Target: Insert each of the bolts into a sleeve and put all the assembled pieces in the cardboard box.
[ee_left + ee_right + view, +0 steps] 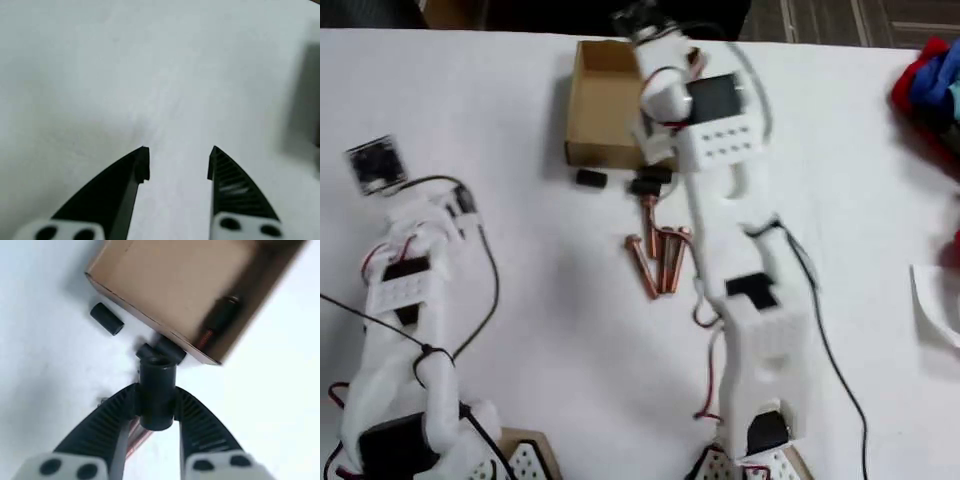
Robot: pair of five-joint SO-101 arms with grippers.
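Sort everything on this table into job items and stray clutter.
Job: cardboard box; assembled piece inside it; loose bolts; loose sleeves; held sleeve in the right claw.
Lying about: coloured cloth; white object at the table's right edge.

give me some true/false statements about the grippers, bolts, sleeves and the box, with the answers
1. The right gripper is shut on a black sleeve. True.
2. The left gripper holds a bolt. False: it is open and empty over the bare table.
3. The cardboard box has an assembled piece in it. True.
4. All the copper bolts are in the box. False: several lie on the table, beside the right arm.
5. A loose sleeve lies on the table outside the box. True.
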